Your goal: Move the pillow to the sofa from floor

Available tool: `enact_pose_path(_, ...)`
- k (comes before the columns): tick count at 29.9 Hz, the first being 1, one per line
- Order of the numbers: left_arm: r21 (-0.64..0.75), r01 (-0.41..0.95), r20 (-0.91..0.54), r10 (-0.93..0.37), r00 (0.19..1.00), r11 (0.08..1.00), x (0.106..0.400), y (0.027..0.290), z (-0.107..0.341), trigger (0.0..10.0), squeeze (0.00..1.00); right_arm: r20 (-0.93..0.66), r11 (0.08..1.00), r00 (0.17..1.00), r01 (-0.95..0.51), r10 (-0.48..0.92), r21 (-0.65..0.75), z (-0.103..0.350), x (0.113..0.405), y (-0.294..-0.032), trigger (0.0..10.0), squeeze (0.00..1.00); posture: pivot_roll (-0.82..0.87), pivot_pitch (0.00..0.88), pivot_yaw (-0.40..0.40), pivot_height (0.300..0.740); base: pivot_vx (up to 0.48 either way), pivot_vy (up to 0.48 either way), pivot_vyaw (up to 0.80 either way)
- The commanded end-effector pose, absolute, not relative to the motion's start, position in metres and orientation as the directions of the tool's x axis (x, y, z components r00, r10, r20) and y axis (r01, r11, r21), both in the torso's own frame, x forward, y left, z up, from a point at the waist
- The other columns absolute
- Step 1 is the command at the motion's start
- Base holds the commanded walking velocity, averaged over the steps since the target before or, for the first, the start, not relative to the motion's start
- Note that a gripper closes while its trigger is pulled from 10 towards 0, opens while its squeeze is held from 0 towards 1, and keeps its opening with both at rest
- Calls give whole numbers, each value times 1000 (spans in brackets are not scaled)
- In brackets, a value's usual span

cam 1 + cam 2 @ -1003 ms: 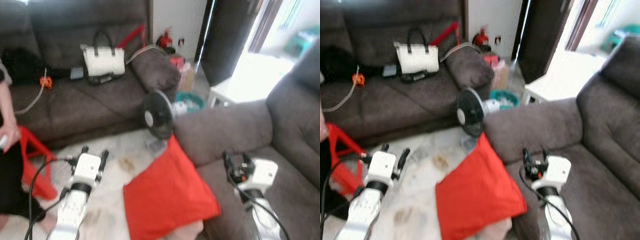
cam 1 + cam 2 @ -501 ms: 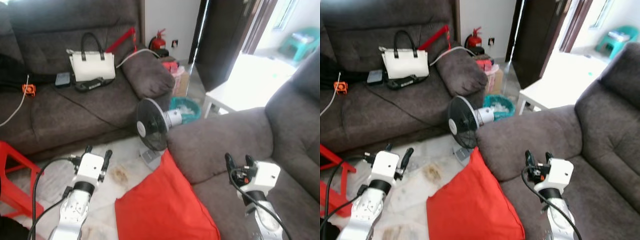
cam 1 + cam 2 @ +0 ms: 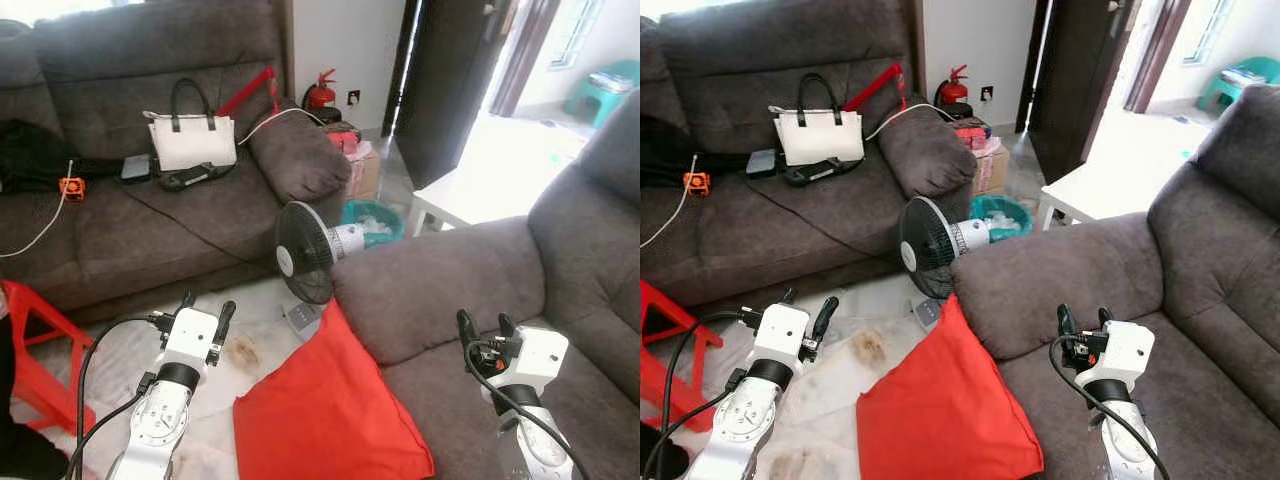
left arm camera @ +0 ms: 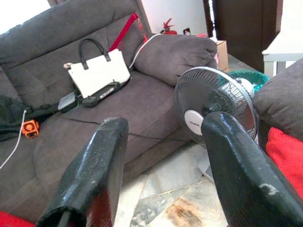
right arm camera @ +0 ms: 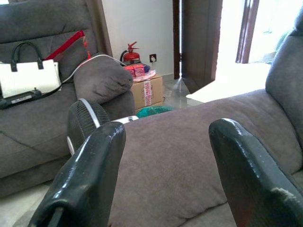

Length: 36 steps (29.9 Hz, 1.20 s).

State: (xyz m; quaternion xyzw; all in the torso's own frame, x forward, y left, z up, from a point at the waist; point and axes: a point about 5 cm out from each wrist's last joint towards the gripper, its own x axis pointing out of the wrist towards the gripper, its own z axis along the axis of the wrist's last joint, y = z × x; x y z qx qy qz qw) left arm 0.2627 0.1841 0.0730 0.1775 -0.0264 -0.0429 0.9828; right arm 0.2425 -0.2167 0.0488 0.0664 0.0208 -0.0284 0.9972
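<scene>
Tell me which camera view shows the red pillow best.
The right eye view: the pillow leans against the sofa, nearly whole. The left eye view matches it, the left wrist view catches one red edge, and the right wrist view looks over the sofa arm.

Living room with dark grey sofas on a pale tiled floor

A long sofa (image 3: 150,200) runs along the back wall, carrying a white handbag (image 3: 190,140); a second sofa (image 3: 500,280) stands at the right. A small black fan (image 3: 305,252) sits on the stained floor (image 3: 250,320) between them. Behind, a white wall (image 3: 340,40), a red fire extinguisher (image 3: 322,90), a dark door (image 3: 450,70) and bright daylight beyond it.
</scene>
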Motion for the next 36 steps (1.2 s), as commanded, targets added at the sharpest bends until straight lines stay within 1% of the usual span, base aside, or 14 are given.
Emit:
enact_pose_path(1, 349, 75, 34, -93, 995, 934, 262, 185, 72, 10000, 0, -41, 990, 998, 57, -53, 126, 50, 242, -218, 10000, 0, 109, 0, -39, 740, 0, 0, 0)
enact_pose_path(23, 350, 60, 52, -83, 995, 935, 264, 186, 75, 10000, 0, -39, 993, 999, 34, -29, 114, 51, 243, -214, 10000, 0, 106, 0, -35, 740, 0, 0, 0)
enact_pose_path(27, 349, 63, 49, -86, 995, 935, 265, 185, 75, 10000, 0, -39, 994, 999, 27, -23, 108, 51, 245, -214, 10000, 0, 105, 0, -33, 717, 0, 0, 0)
enact_pose_path(31, 352, 70, 45, -91, 995, 933, 265, 184, 74, 10000, 0, -32, 995, 999, 7, -4, 101, 52, 246, -211, 10000, 0, 100, 0, -34, 682, 0, 0, 0)
enact_pose_path(34, 351, 71, 45, -92, 995, 934, 265, 183, 74, 10000, 0, -29, 995, 1000, 8, -5, 101, 52, 245, -211, 10000, 0, 102, 0, -35, 667, 0, 0, 0)
enact_pose_path(36, 350, 70, 46, -92, 995, 934, 265, 183, 74, 10000, 0, -29, 995, 1000, 9, -6, 101, 52, 245, -211, 10000, 0, 100, 0, -34, 667, 0, 0, 0)
